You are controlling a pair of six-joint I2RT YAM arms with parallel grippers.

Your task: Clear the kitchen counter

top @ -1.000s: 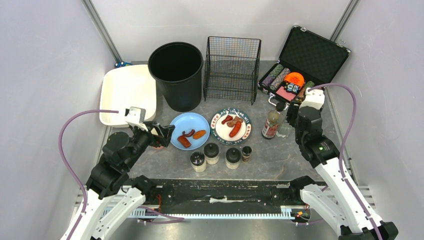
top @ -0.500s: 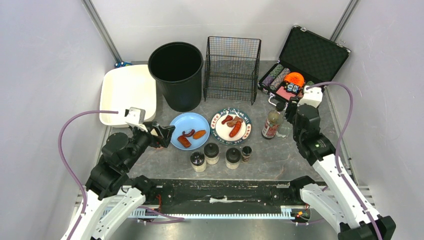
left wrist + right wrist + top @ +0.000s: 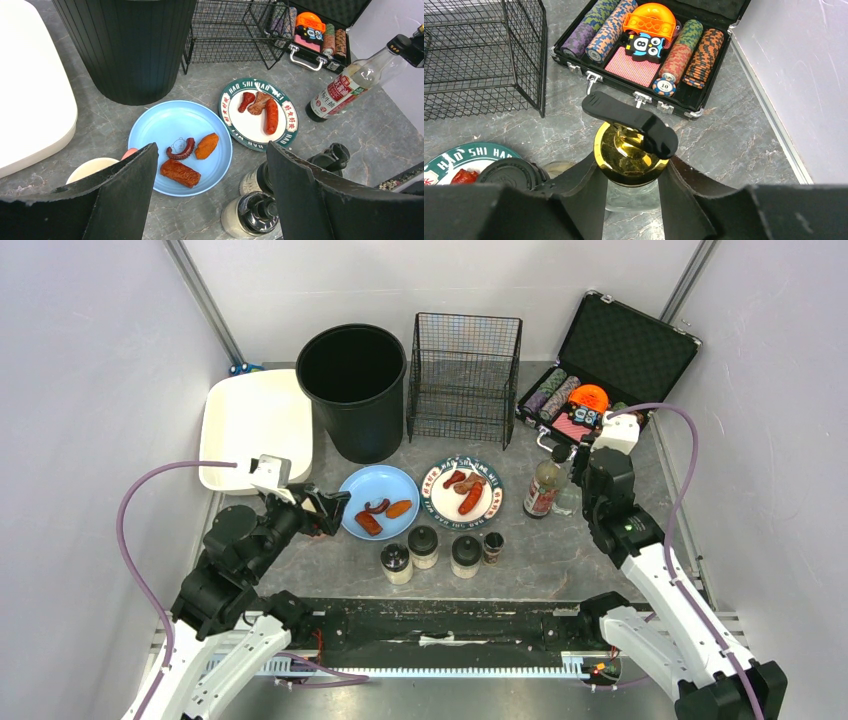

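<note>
Spanning the whole view: 1 kitchen counter (image 3: 560, 560), dark grey stone-look, and everything sits on it.

Far row, left to right:
- 1 white tray (image 3: 255, 425), far left
- 1 black bin (image 3: 352, 390)
- 1 wire basket (image 3: 463, 380)
- 1 black case (image 3: 625, 345), far right, lid up, 4 rows of poker chips visible inside

Mid counter:
- 2 plates side by side, not touching.
- The blue plate (image 3: 375, 483) is on the left with 3 food pieces.
- The green-rimmed white plate (image 3: 440, 505) is on the right with 3 more.

Right of the white plate:
- 2 bottles.
- The red-label sauce bottle (image 3: 542, 490) is the left one.
- The clear glass bottle (image 3: 624, 152) with a gold cap is just to its right.

Near row:
- 4 shakers: 3 black-lidded jars (image 3: 423, 543) and 1 smaller dark shaker (image 3: 493, 545) at the right end.
- 1 cream cup (image 3: 92, 167) sits just left of the blue plate, partly hidden by a finger.

Grippers:
- Left gripper (image 3: 212, 147) is spread wide with nothing between the fingers, over the near-left side of the blue plate.
- Right gripper (image 3: 631, 165) has one finger on each side of the glass bottle. Both pads look pressed against the glass just below the cap, with the gap no wider than the bottle.
</note>
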